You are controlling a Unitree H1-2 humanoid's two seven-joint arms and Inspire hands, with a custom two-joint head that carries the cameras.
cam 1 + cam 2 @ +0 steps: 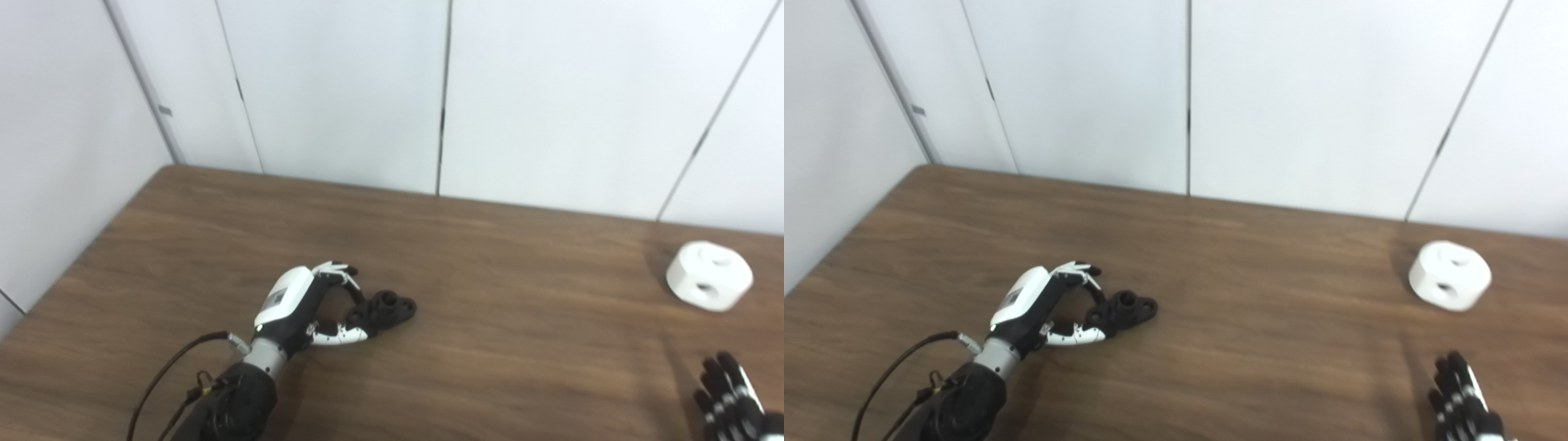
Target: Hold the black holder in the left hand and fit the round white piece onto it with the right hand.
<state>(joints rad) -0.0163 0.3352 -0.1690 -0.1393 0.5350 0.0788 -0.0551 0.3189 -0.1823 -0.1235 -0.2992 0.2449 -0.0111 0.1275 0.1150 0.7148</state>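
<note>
The surface (pixel 490 343) is bare across the middle of the frame, a wide open stretch between the holder (pixel 386 309) at lower left and the white piece (pixel 709 275) at the right. The left hand (pixel 306 306) sits at the holder's near-left side, fingers curled to it, so that side is blocked; its far and right sides are open. The right hand (pixel 729 395) is at the lower right corner, with open surface between it and the white piece. The wall (pixel 343 92) closes off the top, seemingly just behind the white piece.
</note>
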